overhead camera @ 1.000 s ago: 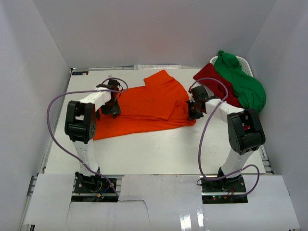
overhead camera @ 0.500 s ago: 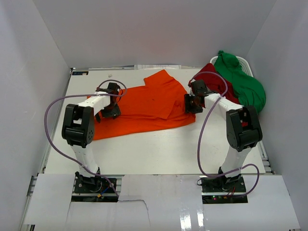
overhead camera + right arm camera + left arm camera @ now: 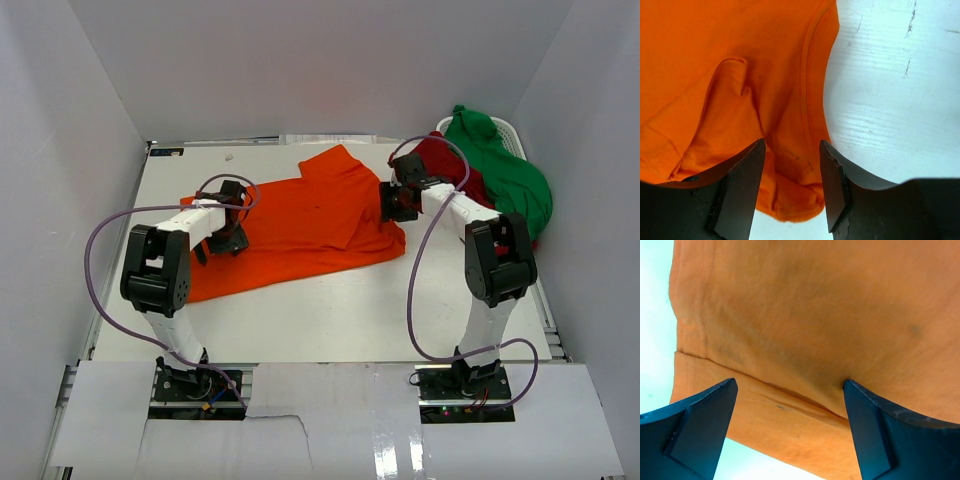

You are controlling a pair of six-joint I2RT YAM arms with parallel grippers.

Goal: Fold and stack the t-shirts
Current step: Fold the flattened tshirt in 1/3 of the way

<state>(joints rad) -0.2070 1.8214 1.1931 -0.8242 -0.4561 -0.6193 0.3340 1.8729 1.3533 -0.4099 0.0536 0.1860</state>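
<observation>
Left gripper point(image 3: 790, 385), right gripper point(image 3: 792, 145) both apart, empty, over orange shirt point(image 3: 300, 225); risk: pinch grabs two layers, fold bunches

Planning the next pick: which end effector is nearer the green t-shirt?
Right. The right end effector hovers over the orange t-shirt's edge nearest the green t-shirt; left end effector is over its far, opposite end.

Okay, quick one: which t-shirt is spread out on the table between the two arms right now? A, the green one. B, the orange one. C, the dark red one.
B: the orange t-shirt lies spread on the table, while the dark red t-shirt and the green t-shirt sit bunched at the far right corner.
</observation>
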